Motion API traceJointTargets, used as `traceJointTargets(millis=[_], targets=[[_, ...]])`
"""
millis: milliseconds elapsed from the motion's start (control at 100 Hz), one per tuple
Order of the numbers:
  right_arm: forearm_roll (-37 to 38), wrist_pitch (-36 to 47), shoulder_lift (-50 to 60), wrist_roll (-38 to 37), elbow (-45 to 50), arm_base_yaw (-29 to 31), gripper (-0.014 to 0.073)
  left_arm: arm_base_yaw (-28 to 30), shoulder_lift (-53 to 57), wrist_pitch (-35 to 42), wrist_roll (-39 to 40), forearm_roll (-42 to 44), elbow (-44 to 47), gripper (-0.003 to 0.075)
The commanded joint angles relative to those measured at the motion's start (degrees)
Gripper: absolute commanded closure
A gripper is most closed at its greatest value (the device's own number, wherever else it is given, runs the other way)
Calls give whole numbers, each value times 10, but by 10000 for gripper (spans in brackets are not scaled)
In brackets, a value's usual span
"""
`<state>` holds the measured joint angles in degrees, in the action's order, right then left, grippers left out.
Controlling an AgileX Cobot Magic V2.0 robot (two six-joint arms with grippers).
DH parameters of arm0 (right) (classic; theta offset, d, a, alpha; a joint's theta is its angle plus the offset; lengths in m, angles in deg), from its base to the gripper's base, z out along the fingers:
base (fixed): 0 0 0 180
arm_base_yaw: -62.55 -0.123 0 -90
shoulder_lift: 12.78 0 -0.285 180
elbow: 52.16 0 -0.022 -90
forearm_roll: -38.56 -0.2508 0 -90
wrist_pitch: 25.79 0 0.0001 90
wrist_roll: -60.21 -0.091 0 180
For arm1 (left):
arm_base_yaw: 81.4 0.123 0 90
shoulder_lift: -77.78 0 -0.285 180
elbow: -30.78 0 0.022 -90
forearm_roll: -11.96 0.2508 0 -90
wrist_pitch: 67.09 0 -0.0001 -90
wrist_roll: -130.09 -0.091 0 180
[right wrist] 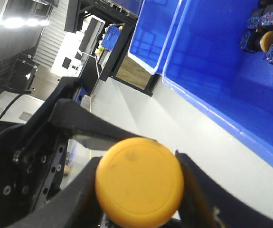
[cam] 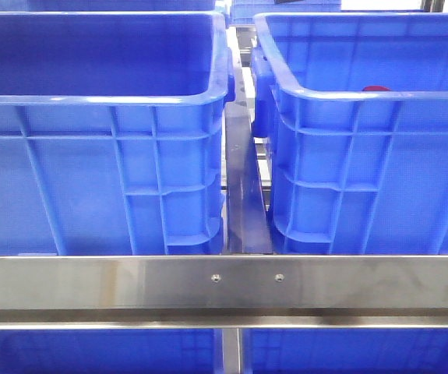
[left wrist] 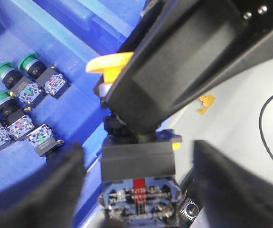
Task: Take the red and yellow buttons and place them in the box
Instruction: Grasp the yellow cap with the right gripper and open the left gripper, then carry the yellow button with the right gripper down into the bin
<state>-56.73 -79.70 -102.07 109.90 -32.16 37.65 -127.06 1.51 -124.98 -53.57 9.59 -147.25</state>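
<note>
- Pincer on my right arm, the right pincer (right wrist: 138, 190), is clamped on the yellow button (right wrist: 138, 183). One finger presses each side of its round cap, and the cap faces my wrist camera.
- My left pincer (left wrist: 138, 173) is at the same button, straddling its contact block (left wrist: 138, 190). Its fingers (left wrist: 65, 185) stand apart, with a gap showing on either side of the block, so I judge it is not gripping.
- That yellow button is outside the blue crate (right wrist: 207, 111), over the grey counter (right wrist: 183, 142) just beside the crate's rim.
- Its long axis runs from cap to contact block, roughly in line with both pincers.
- Inside the crate, well past the rim, lie other buttons, one with a yellowish cap (right wrist: 268, 40).
- From my left wrist I see a crate wall (left wrist: 86, 14) and green buttons (left wrist: 29, 59) on its floor. I cannot tell whether this is the same crate.
- A red button (cam: 377, 89) shows only its top, behind the near rim of the right-hand crate in the front view.
- My right arm holds the piece, so the coming move looks to be carrying it across the rim, then parting the fingers above the crate floor.
</note>
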Motion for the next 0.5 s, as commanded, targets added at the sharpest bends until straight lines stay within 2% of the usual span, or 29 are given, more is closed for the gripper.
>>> traceJointTargets(millis=[0,220,340,490], targets=[[-45,-12,19,14,-18,2,454,-5,12,32,3,-4,-17,206],[-45,-5,30,33,-18,53,454,22,16,34,19,1,-17,206],[-34,-7,45,33,-18,111,454,64,24,46,29,1,-16,206],[-15,-21,62,33,-18,168,454,143,42,62,32,1,-11,206]])
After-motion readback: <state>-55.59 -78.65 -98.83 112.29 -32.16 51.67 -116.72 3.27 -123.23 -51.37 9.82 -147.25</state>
